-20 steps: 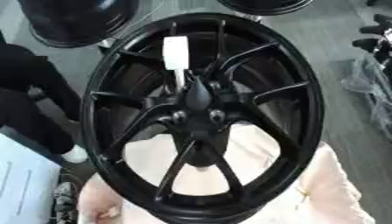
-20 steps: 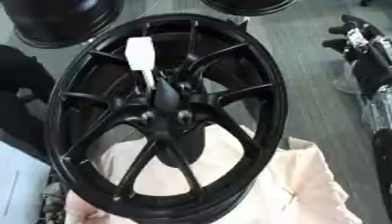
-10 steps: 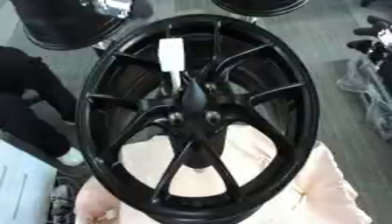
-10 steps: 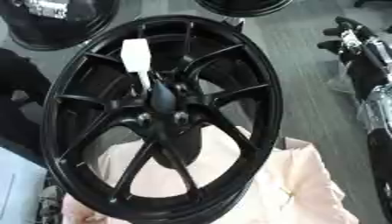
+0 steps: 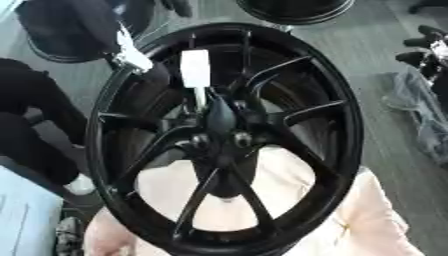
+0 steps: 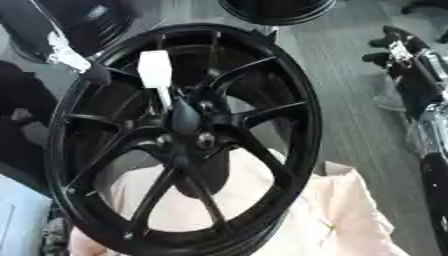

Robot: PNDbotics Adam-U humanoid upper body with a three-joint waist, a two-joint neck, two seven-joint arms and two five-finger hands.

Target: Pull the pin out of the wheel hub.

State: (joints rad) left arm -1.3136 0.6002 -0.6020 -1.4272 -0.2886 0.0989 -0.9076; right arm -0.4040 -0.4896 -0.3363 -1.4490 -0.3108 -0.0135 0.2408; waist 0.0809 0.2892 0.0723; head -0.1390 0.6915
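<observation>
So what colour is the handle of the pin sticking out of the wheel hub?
White, on the pin in the black wheel hub; clearest in the left eye view.

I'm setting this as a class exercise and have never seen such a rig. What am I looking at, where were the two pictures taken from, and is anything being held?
Both pictures come from a stereo camera in a humanoid robot's head, looking down: its left and right eyes, at the same moment. A black wheel lies on a pale pink cloth. A white-handled pin sticks in the hub. The left hand is by the rim; the right hand rests idle at the right edge. Neither hand holds the pin.
</observation>
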